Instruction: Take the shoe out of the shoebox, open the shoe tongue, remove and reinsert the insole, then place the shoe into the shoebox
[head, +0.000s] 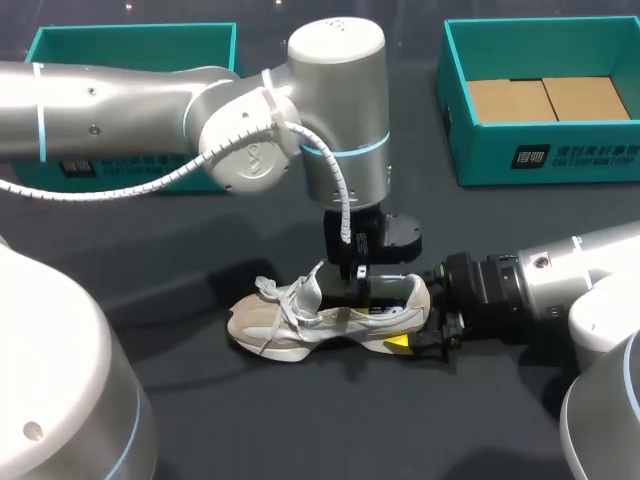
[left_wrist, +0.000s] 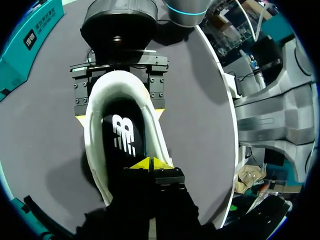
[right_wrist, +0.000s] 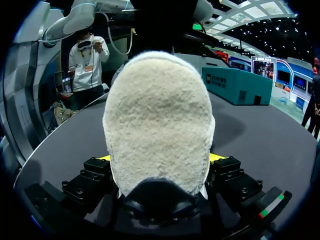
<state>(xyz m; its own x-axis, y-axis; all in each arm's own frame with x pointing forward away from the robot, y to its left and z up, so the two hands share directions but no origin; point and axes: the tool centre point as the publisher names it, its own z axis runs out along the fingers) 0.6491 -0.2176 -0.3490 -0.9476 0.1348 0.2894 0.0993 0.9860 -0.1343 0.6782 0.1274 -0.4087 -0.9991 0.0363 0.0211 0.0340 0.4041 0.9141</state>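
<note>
Head view shows the shoe (head: 300, 322) standing on its sole out on the dark table (head: 200, 410), toe toward the left arm's side and heel toward the right arm's side. It is outside both boxes. Its white laces (head: 272, 291) hang loose above the toe end, and the tongue (head: 312, 287) is pulled up and away from the opening.

The left gripper (head: 358, 290) comes straight down into the shoe's opening, just behind the tongue. From the left wrist view, its two yellow tips are pressed together with no gap, right above the black insole (left_wrist: 122, 135), which lies flat inside the shoe with a white mark on it. Whether the tips pinch the insole's edge or only rest closed over it cannot be told.

The right gripper (head: 432, 335) is at the shoe's heel, level with the table. Its fingers (left_wrist: 156, 90) stand on either side of the heel and press it from both sides, so it is clamped on the shoe. In the right wrist view the fuzzy, cream-coloured back of the heel stands upright between those fingers, with a bit of yellow tip showing at each side.

Two teal boxes sit well beyond the shoe at the far side of the table. The open shoebox (head: 545, 160) is beyond the heel end and has a brown cardboard sheet (head: 545, 98) lying in its bottom. The other teal box (head: 130, 42) is beyond the toe end, partly hidden behind the left arm.
</note>
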